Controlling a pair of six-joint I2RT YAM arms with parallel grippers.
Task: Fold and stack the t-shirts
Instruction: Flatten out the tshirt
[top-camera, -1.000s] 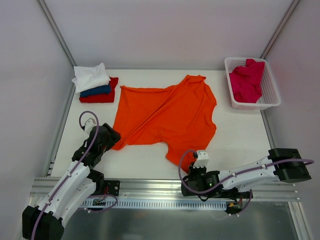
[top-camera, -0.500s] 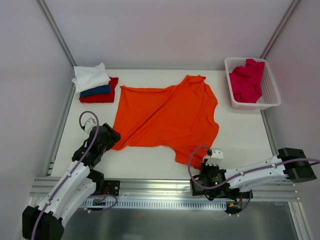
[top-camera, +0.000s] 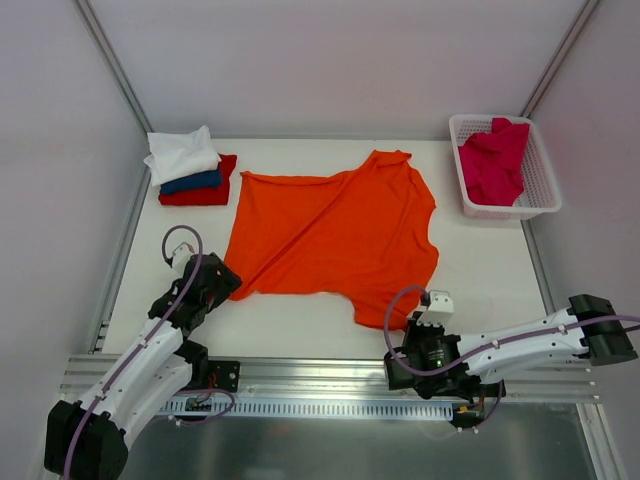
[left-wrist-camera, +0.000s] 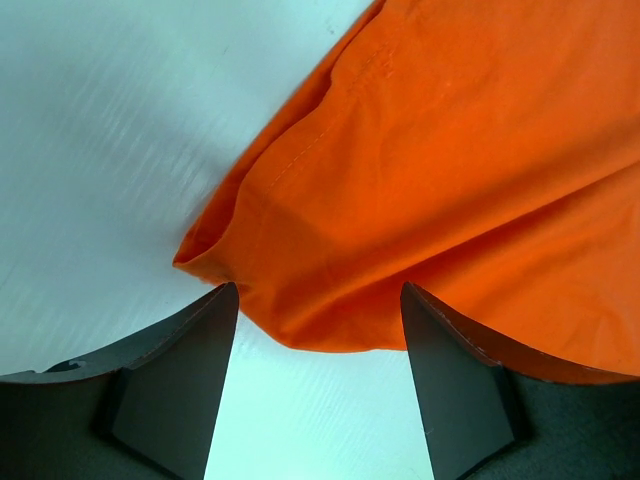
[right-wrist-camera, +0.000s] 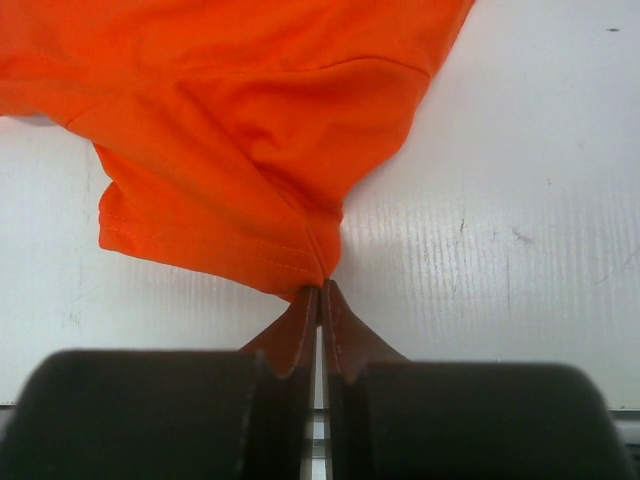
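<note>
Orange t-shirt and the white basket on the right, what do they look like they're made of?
The orange t-shirt: soft knit cloth, probably cotton jersey, matte; it drapes in loose creases and shows a stitched hem. The white basket: rigid plastic by the look of it, smooth finish, judging by its moulded lattice walls and even rim.

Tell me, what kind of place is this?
Most likely a robot test bench, not a laundry: a left arm and right arm bolted at the near edge of a white table, plain walls boxing it in, plus an orange t-shirt and a folded stack.
</note>
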